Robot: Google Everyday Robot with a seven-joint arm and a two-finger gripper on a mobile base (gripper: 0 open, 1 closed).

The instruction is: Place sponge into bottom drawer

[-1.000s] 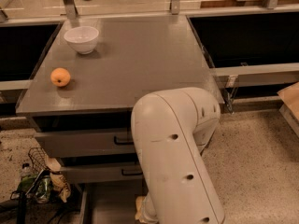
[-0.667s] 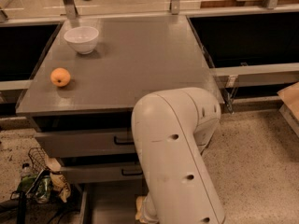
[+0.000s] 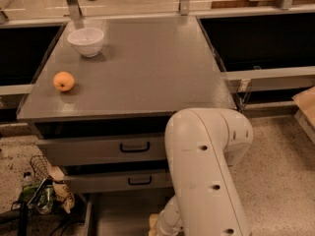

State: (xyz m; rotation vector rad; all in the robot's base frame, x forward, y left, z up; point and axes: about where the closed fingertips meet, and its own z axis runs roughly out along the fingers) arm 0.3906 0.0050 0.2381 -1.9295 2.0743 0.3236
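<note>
My white arm (image 3: 206,171) reaches down in front of the grey cabinet into the open bottom drawer (image 3: 118,213), whose flat grey floor shows at the lower edge of the camera view. A pale yellow corner of the sponge (image 3: 153,224) peeks out beside the wrist, low over the drawer floor. The gripper (image 3: 165,228) sits at the end of the wrist right at the picture's bottom edge, next to the sponge and mostly hidden by the arm.
On the cabinet top (image 3: 147,68) stand a white bowl (image 3: 86,41) at the back left and an orange fruit (image 3: 64,81) near the left edge. Two upper drawers (image 3: 106,149) with black handles are closed. A wire basket with clutter (image 3: 42,193) lies on the floor at the left.
</note>
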